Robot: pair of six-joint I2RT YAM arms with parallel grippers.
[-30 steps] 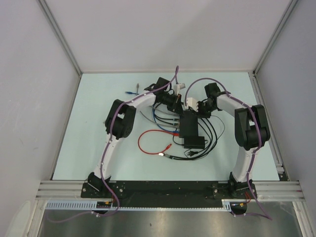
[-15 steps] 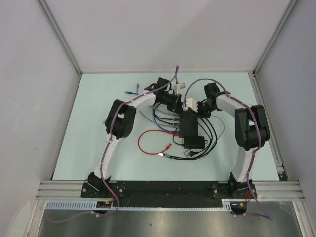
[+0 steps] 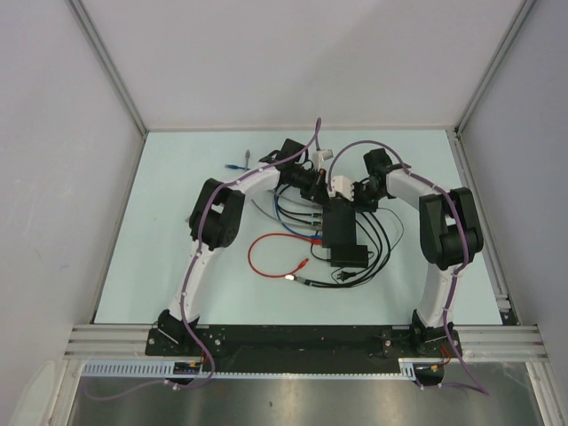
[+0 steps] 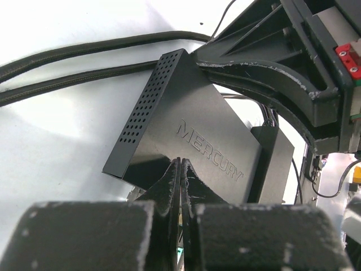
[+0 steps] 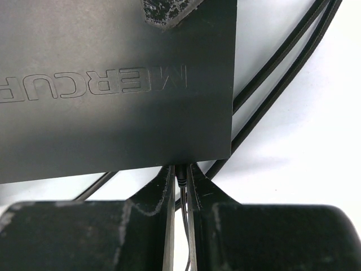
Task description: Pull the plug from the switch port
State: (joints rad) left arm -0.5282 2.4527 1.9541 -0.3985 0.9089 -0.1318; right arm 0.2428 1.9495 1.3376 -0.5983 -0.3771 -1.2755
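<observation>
The switch (image 3: 339,229) is a flat black box marked MERCURY, seen close in the left wrist view (image 4: 192,127) and the right wrist view (image 5: 113,84). A thin black plug (image 5: 181,179) with a thin lead sits in the switch's edge. My right gripper (image 5: 181,186) is shut on this plug, one finger each side, right against that edge; in the top view it (image 3: 353,206) is at the switch's far end. My left gripper (image 4: 181,164) is shut, its tips over the opposite edge of the switch, and it also shows in the top view (image 3: 325,206).
A smaller black box (image 3: 351,257) lies against the switch's near end, with thin black leads (image 3: 383,240) looping right. Blue and grey cables (image 3: 288,213) run left from the switch. A red cable (image 3: 266,257) loops in front, and a loose blue-tipped cable (image 3: 235,166) lies far left.
My right arm has edged slightly to the left. The switch and the left arm have not visibly moved.
</observation>
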